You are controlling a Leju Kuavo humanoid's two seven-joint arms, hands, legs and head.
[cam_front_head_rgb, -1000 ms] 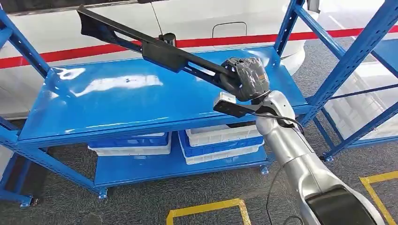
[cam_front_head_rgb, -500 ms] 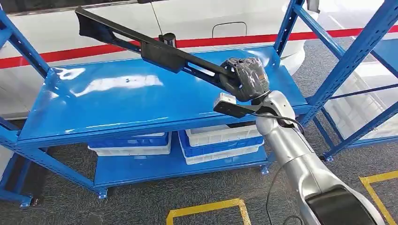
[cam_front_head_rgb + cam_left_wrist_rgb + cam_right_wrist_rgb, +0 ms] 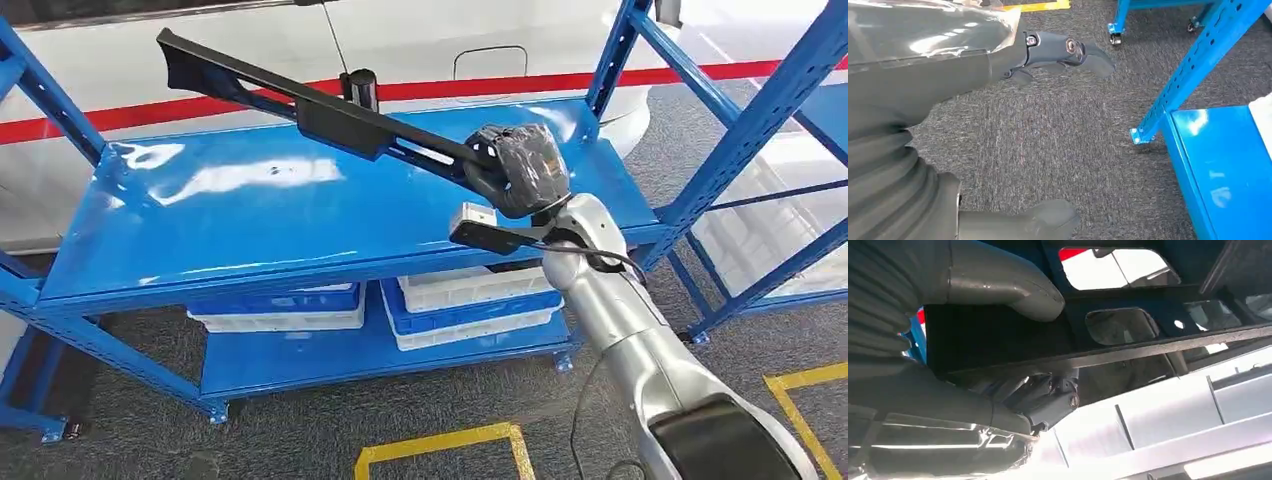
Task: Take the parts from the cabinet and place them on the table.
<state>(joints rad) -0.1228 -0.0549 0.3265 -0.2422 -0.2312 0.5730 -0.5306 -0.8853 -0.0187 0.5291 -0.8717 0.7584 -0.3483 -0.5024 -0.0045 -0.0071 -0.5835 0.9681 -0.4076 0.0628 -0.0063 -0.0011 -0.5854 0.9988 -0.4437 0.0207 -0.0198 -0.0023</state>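
Black part [image 3: 330, 115], just 1, gripped by right hand [image 3: 520, 168] above blue shelf [image 3: 250, 215]; left hand [image 3: 998, 60] empty, fingers apart.

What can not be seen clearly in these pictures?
- Right robot hand: head view, a dark cover hides its fingers.
- Black part: right wrist view, cut off by the edge.
- White bins: head view, contents hidden under the blue shelf.

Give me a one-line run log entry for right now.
phase: holding part above shelf | right robot hand: grips long black part at one end, above blue shelf | left robot hand: holds nothing, over carpet
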